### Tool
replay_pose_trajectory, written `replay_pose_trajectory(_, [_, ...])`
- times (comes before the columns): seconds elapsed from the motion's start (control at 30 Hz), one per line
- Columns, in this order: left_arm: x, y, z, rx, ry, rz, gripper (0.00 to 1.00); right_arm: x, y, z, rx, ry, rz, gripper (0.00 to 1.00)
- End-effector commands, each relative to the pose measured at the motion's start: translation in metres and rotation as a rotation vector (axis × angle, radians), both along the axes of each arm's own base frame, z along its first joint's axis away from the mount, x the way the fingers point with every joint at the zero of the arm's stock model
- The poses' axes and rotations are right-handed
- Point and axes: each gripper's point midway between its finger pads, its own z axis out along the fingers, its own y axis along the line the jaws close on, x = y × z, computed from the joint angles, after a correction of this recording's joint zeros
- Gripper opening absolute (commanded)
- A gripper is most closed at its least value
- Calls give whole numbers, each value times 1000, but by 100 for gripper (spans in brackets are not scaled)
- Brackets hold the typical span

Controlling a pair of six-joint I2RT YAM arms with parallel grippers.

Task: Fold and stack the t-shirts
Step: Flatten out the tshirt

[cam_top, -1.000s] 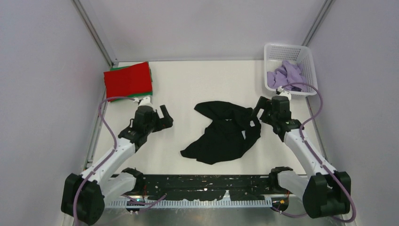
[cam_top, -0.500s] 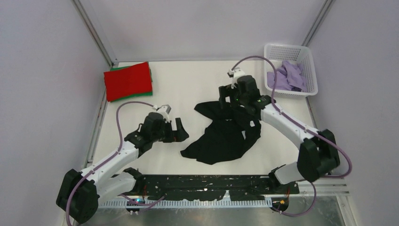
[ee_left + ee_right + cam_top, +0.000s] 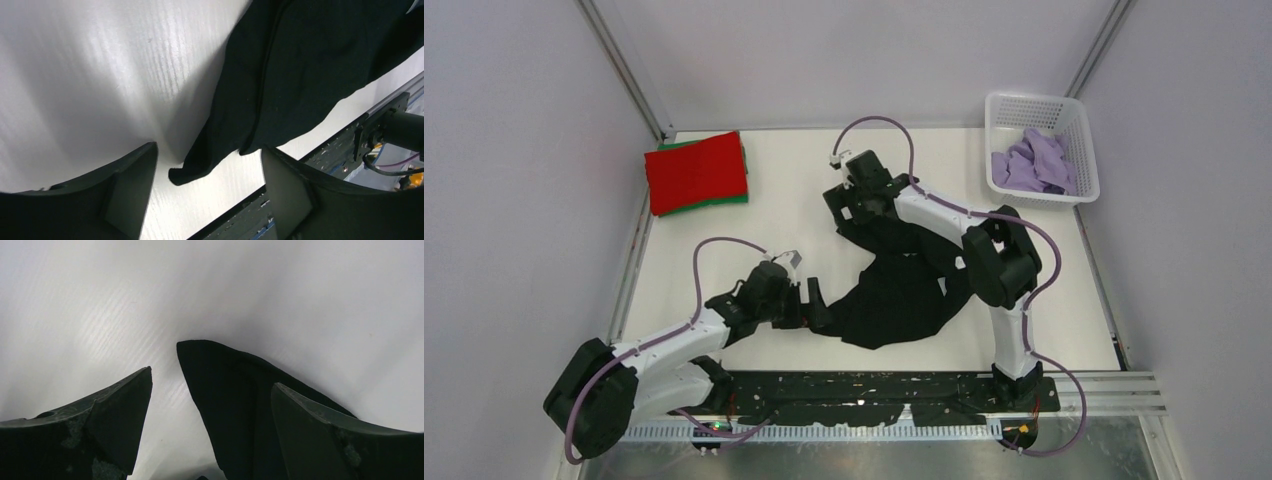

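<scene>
black t-shirt (image 3: 904, 290): lies crumpled and unfolded in the middle of the counter (image 3: 804, 170), with one corner trailing toward the near left and another toward the far left.
left end effector (image 3: 207, 150): fingers well apart, set low on either side of the near-left corner of the black t-shirt; nothing is gripped.
right end effector (image 3: 211, 377): fingers spread wide, low over the far-left corner of the black t-shirt, with the cloth tip between them; nothing is pinched.
contact: whether any finger touches the cloth, I cannot tell.
red t-shirt (image 3: 696, 170): folded flat at the far-left corner of the counter.
green t-shirt (image 3: 714, 204): under the red t-shirt, with only a thin edge showing.
lavender t-shirt (image 3: 1029, 165): bunched inside the white basket (image 3: 1036, 103) at the far right.
</scene>
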Motion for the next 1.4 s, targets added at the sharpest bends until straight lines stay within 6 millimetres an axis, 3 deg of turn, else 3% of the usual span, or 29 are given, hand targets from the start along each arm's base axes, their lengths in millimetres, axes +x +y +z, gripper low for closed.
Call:
replay_pose_trajectory(0.0, [-3,-14,-5,-13,45,-32,70,2,4,-8,-49,27,-20,96])
replay_pose_trajectory(0.2, [-8,-24,-7,-7,60,-67,32,3,-6,-37,-127,55,-74,100])
replay_pose_trajectory(0.33, [-5,-20,-9,14,47,-47,2,-3,-14,-56,-169,91,-105,90])
replay_pose_trajectory(0.47, [4,-12,-4,53,6,-5,0,-3,-27,-64,-205,83,-181,67])
replay_pose_trajectory(0.5, [8,-8,-2,71,-8,12,0,-1,-29,-61,-198,71,-203,50])
replay_pose_trajectory(0.57, [14,1,4,111,-44,51,0,5,-35,-53,-196,31,-256,28])
replay_pose_trajectory(0.63, [27,15,12,162,-109,115,0,14,-43,-37,-178,-21,-319,16])
replay_pose_trajectory(0.7, [36,29,24,204,-165,175,0,25,-53,-16,-134,-78,-385,7])
replay_pose_trajectory(0.77, [44,44,41,241,-231,233,0,31,-71,6,-93,-135,-452,5])
replay_pose_trajectory(0.8, [48,52,49,263,-263,260,0,40,-80,35,-35,-193,-490,5])
replay_pose_trajectory(0.83, [53,58,59,274,-299,289,0,38,-94,36,-35,-202,-523,5])
replay_pose_trajectory(0.87, [56,66,68,294,-328,316,0,42,-100,67,30,-264,-547,5])
replay_pose_trajectory(0.9, [60,72,80,304,-366,342,0,40,-119,67,29,-269,-580,5])
replay_pose_trajectory(0.93, [64,78,92,312,-399,369,0,44,-136,101,92,-336,-619,5])
replay_pose_trajectory(0.97, [68,83,103,319,-434,392,0,39,-147,103,97,-345,-633,5])
replay_pose_trajectory(1.0, [72,88,116,321,-471,412,0,38,-164,136,150,-412,-659,5])
replay_pose_trajectory(1.17, [84,113,187,322,-639,529,0,-1,-213,238,288,-626,-689,5])
replay_pose_trajectory(1.2, [86,119,202,326,-674,549,0,-6,-221,250,289,-659,-695,5])
replay_pose_trajectory(1.37, [77,157,281,308,-850,684,0,-66,-258,349,403,-889,-728,5])
